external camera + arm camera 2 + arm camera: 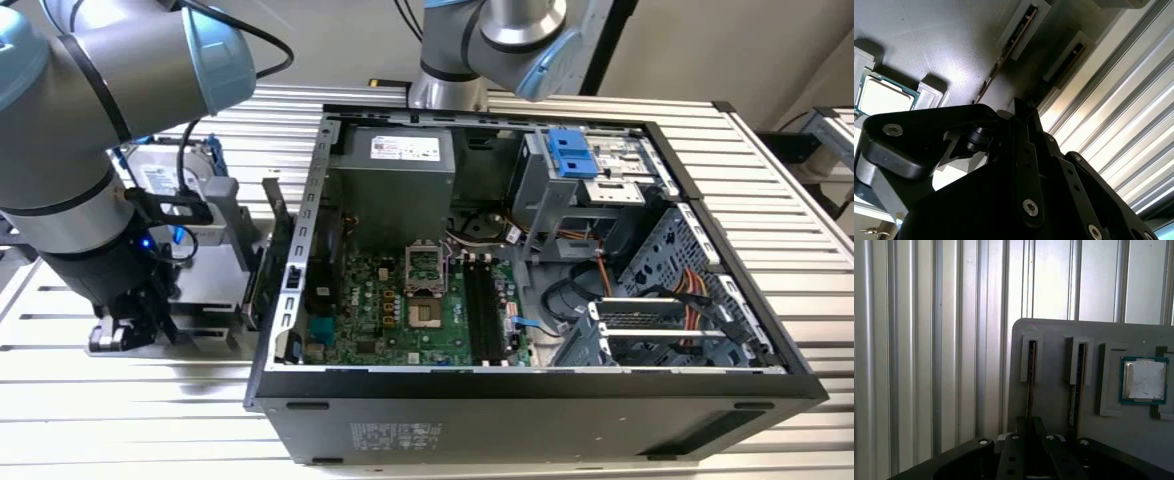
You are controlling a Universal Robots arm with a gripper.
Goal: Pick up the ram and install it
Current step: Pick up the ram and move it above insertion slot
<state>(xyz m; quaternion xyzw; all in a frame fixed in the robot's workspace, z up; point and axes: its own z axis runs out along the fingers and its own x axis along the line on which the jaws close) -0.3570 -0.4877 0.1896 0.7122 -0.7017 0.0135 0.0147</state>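
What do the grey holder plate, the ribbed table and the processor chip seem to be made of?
The holder plate looks like matt grey plastic, with fine grain. The table is likely aluminium: ribbed, bright sheen. The processor chip has a dull silvery metal lid, green edge.

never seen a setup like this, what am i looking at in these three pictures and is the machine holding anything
This is a robot arm beside an open computer case on a ribbed metal table. The exterior view is taken from off the arm; both wrist views come from cameras riding on it, looking past its gripper. They show a grey tray with the ram and a second stick standing on edge in slots, plus a square processor chip. The gripper is right at the ram; whether it holds it, I cannot tell.
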